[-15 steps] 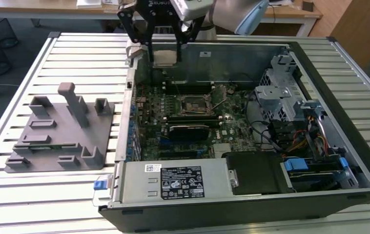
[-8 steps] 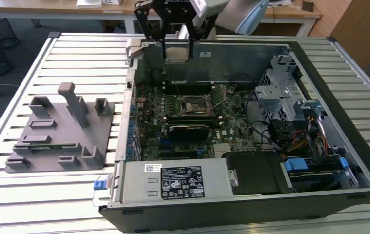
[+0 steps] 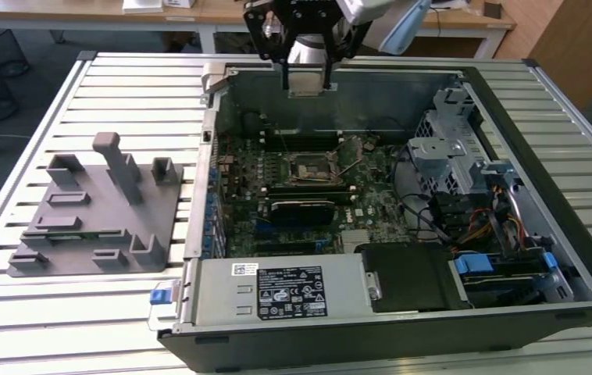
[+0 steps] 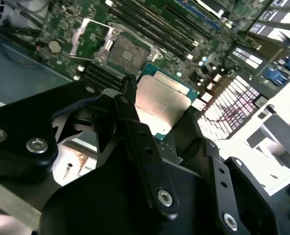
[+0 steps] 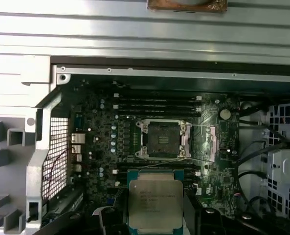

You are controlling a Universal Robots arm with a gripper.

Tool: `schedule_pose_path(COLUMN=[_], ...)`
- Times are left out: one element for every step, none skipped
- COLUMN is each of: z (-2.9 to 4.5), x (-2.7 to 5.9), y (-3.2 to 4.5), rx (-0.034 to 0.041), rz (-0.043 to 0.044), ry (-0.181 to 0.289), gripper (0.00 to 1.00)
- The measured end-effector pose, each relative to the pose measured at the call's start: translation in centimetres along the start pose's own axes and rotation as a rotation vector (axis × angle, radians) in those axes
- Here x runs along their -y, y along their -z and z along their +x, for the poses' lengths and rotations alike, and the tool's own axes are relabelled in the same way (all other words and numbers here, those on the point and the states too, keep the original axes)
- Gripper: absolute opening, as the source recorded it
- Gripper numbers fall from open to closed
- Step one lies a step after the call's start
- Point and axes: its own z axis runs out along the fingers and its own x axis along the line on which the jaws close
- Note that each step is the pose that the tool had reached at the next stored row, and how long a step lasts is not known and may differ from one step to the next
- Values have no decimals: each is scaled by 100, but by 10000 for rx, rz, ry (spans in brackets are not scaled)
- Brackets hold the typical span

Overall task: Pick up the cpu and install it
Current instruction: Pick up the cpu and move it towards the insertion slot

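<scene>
On the exterior view's left you see a grey fixture [image 3: 93, 207] with upright posts. It stands on the slatted table [image 3: 119, 86], just beside the open computer case [image 3: 205, 195]. A blue clip [image 3: 162, 296] sits at the near left corner of the case, beside the power supply [image 3: 275, 293], which takes the near part of the case.

Going to the right, the motherboard [image 3: 374, 207] lies flat inside the case. Near its middle the socket [image 3: 312, 166] is open, and its metal plate [image 5: 211, 143] is folded out just beside it. Memory sticks [image 3: 299, 141] lie on the far side of the socket, and more lie on its near side, close to it but not over it.

The gripper [image 3: 308, 82] hangs at the far side, above the far wall of the case. Its fingers [image 4: 135, 129] pinch the cpu [image 5: 155, 203] by two opposite edges. In both wrist views the silvery top of the cpu faces the camera. You hold the cpu in the air, well apart from the socket. In the first wrist view one row of memory sticks shows between the cpu and the socket.

On the exterior view's right, a metal drive cage [image 3: 447, 152] and a bundle of cables [image 3: 473, 230] stand beside the motherboard, apart from the socket.
</scene>
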Motion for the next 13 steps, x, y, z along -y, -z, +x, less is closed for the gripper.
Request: schedule_pose_path(z=[-45, -90, -134, -172, -213, -248, -277, -311, -337, -349, -352, -352, -353], x=[-1, -1, 0, 0, 1, 1, 2, 2, 3, 3, 4, 3, 3], y=[-2, -4, -6, -8, -11, -13, -15, -18, -20, -21, -21, -21, -21], rx=[0, 0, 0, 0, 0, 0, 0, 0, 0, 0, 0, 0, 0], rz=[0, 0, 0, 0, -1, 0, 0, -1, -1, -1, -1, -1, 0], ry=[1, -1, 1, 1, -1, 0, 1, 0, 0, 0, 0, 0, -1], gripper=[54, 54, 54, 54, 54, 54, 54, 54, 54, 54, 54, 54, 54])
